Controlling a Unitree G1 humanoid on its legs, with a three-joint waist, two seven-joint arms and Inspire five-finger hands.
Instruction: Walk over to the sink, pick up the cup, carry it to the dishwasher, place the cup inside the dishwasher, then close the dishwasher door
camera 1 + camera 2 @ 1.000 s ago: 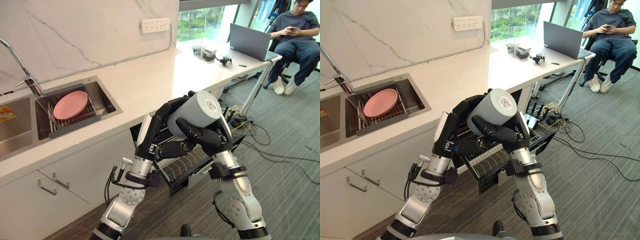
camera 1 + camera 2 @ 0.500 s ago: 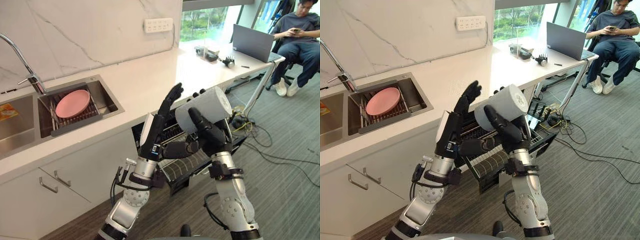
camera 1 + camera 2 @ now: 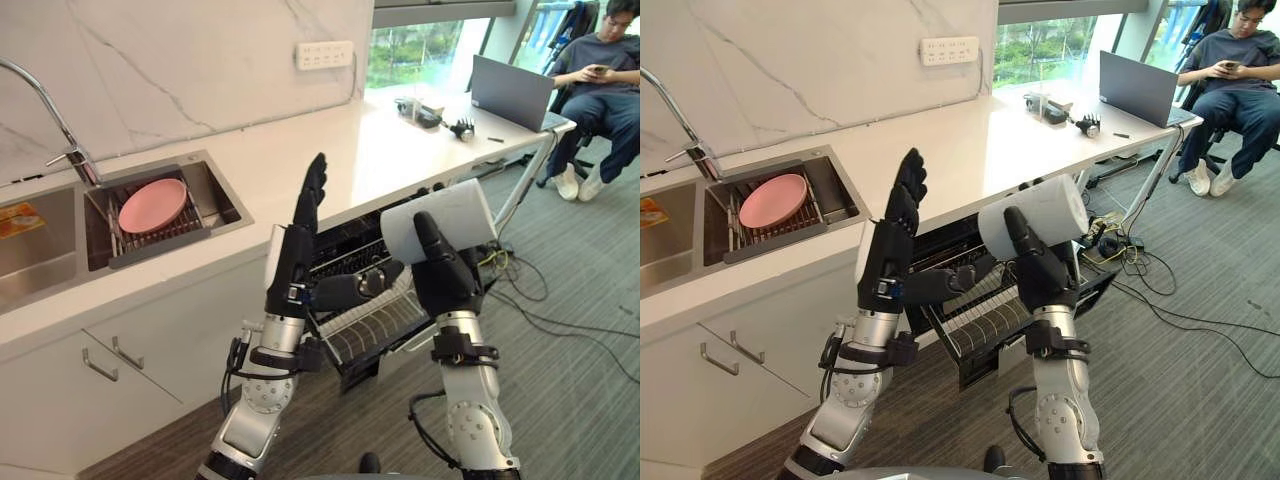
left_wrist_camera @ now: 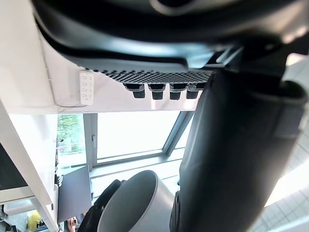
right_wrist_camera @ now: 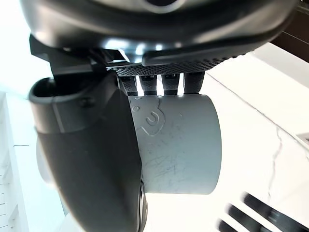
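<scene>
Cup first: the grey round cup [image 3: 440, 218] is in the robot's right hand [image 3: 440, 285], just right of the middle of the frame. It lies on its side in the air. You can see the thumb laid across the cup's side and the fingers [image 5: 166, 83] curled round its far side, so that hand is clamped tight on it. The cup touches nothing else.

The left hand [image 3: 292, 262] is up in the middle of the frame. Its fingers are straight and point up, and its thumb sticks out toward the right hand. It holds nothing, and it sits near the cup but apart from it.

Behind both hands you see the black open dishwasher [image 3: 345, 252] under the long white counter [image 3: 340, 160]. A white wire rack [image 3: 370, 325] looks pulled out of it, but the arms hide part of it, so I am not sure how far.

At the left of the frame is the steel sink [image 3: 225, 205], with a round pink plate [image 3: 152, 205] lying in it and a bent silver tap [image 3: 45, 110] above. In the upper right, a grey laptop [image 3: 512, 92] stands on the counter's end. A person [image 3: 600, 75] sits just past it.
</scene>
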